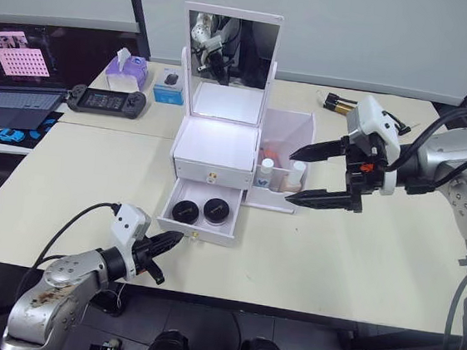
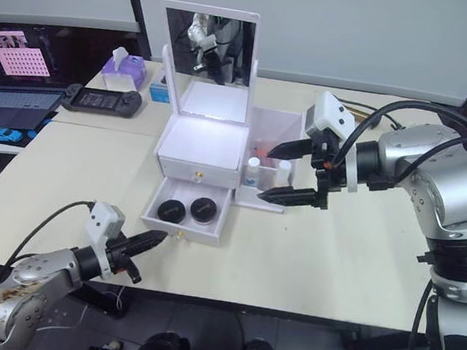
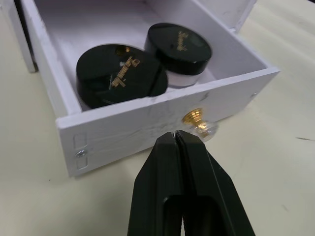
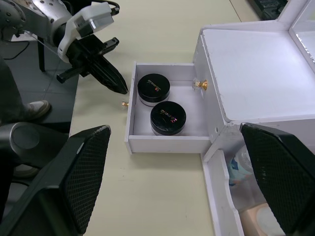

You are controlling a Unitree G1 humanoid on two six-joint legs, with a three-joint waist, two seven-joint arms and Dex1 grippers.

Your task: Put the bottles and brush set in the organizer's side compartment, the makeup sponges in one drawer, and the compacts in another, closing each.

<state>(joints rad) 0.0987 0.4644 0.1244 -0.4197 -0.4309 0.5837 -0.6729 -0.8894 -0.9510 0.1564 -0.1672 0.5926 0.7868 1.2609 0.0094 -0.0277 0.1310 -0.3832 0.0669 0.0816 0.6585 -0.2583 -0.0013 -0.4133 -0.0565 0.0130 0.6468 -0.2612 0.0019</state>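
Matte beige table (image 1: 391, 267), glossy round black compacts (image 1: 199, 212) w/ white drawer (image 1: 202, 232).

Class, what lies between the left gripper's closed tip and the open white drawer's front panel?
Just the drawer's small gold knob, beside the left gripper tip in the left wrist view.

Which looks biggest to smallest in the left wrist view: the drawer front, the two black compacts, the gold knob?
1. Drawer front, largest.
2. The two compacts; the nearer looks bigger, but that may only be closeness, so unranked.
3. Gold knob, smallest.
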